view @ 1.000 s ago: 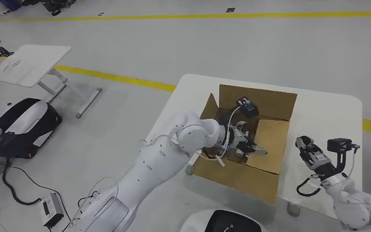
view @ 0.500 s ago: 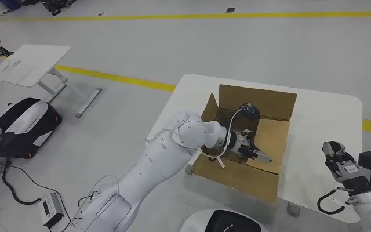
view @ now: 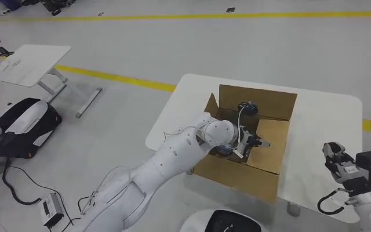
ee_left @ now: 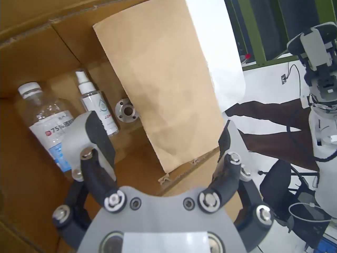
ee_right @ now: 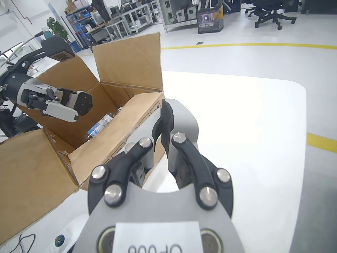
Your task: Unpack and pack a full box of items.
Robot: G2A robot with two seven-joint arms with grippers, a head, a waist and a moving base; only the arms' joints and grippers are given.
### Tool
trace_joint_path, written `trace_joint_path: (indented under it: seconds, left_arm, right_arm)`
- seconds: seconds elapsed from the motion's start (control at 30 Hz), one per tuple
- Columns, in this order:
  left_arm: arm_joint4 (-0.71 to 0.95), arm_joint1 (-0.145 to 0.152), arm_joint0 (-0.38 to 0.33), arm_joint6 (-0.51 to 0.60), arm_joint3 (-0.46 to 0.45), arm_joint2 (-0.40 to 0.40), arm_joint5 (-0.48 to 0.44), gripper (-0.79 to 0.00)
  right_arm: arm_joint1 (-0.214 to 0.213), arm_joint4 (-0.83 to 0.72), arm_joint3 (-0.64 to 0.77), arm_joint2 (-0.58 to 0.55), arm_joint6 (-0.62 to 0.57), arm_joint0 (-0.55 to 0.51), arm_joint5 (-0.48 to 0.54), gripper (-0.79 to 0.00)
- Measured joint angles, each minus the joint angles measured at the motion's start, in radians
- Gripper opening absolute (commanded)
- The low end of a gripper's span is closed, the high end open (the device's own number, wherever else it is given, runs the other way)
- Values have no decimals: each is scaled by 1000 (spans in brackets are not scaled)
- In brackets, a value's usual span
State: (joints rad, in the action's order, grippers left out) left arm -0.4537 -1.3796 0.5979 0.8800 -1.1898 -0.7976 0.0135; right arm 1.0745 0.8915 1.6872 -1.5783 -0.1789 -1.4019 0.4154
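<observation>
Left gripper [ee_left: 159,126] spread, right gripper [ee_right: 165,111] closed.

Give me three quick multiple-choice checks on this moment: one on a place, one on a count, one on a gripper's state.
1. Where is the left gripper?
A. above the open brown cardboard box
B. resting on a bare tabletop
C. out over the floor

2. How many clear plastic bottles show in the box with the round metal flange?
A. none
B. two
C. four

3. How is the right gripper?
A. wide open
B. shut on a bottle
C. shut, holding nothing

Answers:
1 A: the left wrist view looks from that gripper straight into the box.
2 B: a large white-capped bottle and a small spray bottle rest side by side.
3 C: its finger pads meet with nothing between them.
</observation>
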Motion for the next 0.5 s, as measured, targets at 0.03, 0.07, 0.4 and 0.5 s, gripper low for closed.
trace_joint_path:
  seconds: [0.03, 0.07, 0.4, 0.5]
  left_arm:
    - [24, -9, -14, 1, 39, 7, 3, 0]
    - [47, -16, -25, 1, 65, 12, 3, 0]
    - [202, -72, -99, 20, 271, 59, -67, 0]
    - [226, -83, -110, 8, 309, 62, -85, 0]
  right_arm:
    - [1, 0, -19, 12, 0, 8, 1, -785]
    - [3, 2, -36, 23, 0, 15, 4, -785]
    - [30, 35, -266, 196, 34, 169, 23, -785]
    - [38, 44, -318, 236, 52, 206, 36, -785]
